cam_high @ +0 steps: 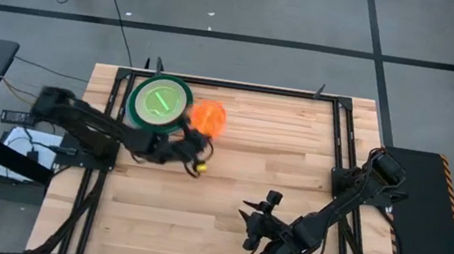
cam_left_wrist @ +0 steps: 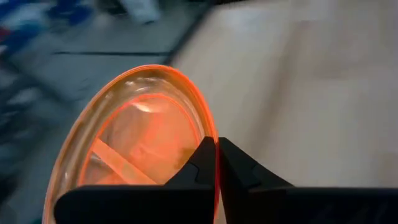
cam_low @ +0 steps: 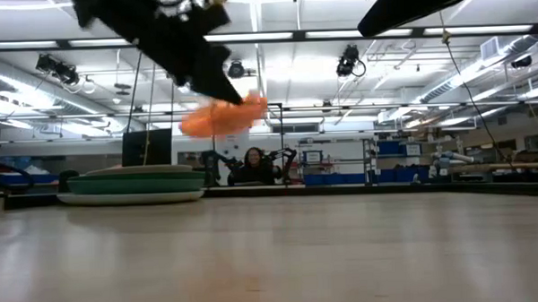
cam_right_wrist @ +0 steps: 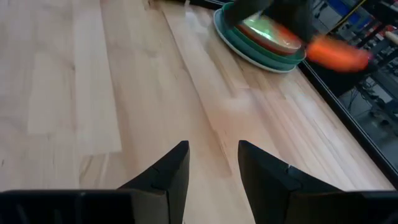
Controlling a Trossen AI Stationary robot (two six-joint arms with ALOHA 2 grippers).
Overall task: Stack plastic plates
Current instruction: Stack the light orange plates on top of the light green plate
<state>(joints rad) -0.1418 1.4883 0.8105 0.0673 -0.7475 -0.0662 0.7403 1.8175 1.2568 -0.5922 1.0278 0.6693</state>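
Your left end effector (cam_high: 192, 151) is pinching the small translucent orange plastic plate (cam_high: 207, 116) by its rim — in the left wrist view the two dark fingers (cam_left_wrist: 200, 168) are pressed onto the plate's edge (cam_left_wrist: 149, 134), one on each side of it. From table height the orange plate (cam_low: 223, 117) hangs tilted in the air, clear of the wooden worktop (cam_low: 273, 258) and higher than the stack beside it. From above it sits just beside the stack, on the side nearer the worktop's middle, close to the far edge.

That stack (cam_high: 160, 102) is a pile of round shallow plastic plates at the far left of the worktop (cam_high: 257, 167): a small translucent neon-green plate (cam_high: 159, 100) on top, dark-green and teal rims showing around it. In the low view the pile (cam_low: 132, 185) lies flat, with a pale plate at the bottom and green ones above.

Your right end effector (cam_high: 257, 218) waits over the near right part of the worktop, well apart from the plates — its fingers (cam_right_wrist: 171, 171) are spread with bare wood between them, gripping nothing. A person (cam_low: 252, 167) sits in the room beyond the worktop.
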